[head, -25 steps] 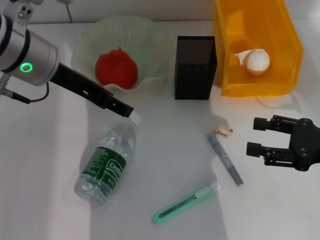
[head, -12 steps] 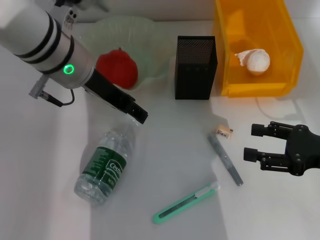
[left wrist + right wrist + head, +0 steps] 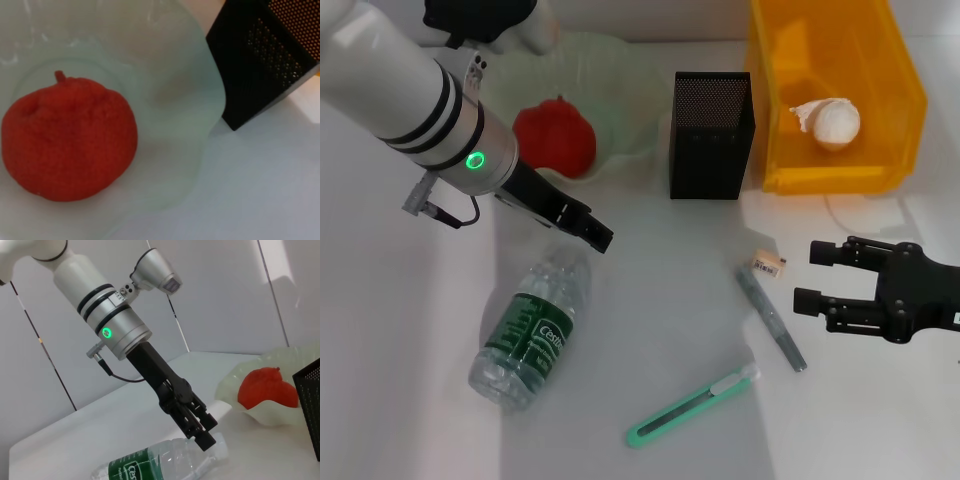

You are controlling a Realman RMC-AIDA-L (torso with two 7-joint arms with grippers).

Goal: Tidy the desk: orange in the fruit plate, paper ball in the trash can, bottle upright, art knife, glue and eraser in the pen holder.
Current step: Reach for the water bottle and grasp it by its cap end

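while the left gripper [image 3: 598, 238] hangs left of centre in the head view, right at the cap end of the bottle [image 3: 532, 326], its black fingers are spread apart, and the right wrist view shows them open just above the bottle's neck, not clearly around it. the bottle lies on its side in the lower left, green label up, cap pointing toward the frame's centre. the right gripper [image 3: 808, 276] hovers at the right edge, its two fingers spread apart and holding nothing, tips pointing left toward the eraser [image 3: 769, 265].

the surface is a plain white desk [image 3: 650, 300], evenly lit, with soft shadows under the arm and objects. the pale green fruit plate [image 3: 620, 70] sits at upper left with the orange [image 3: 555, 138] resting in it. the black mesh pen holder [image 3: 711, 135] stands upright at top centre, and the yellow trash can [image 3: 835, 95] fills the upper right, with the paper ball [image 3: 830, 122] inside it. the small eraser lies right of centre, touching or nearly touching the top end of the grey glue stick [image 3: 771, 320], which slants down to the right. the green art knife [image 3: 692, 404] lies diagonally near the bottom centre, apart from the glue.

in the right wrist view, pale grey wall panels [image 3: 225, 295] with thin dark seams stand behind the desk.
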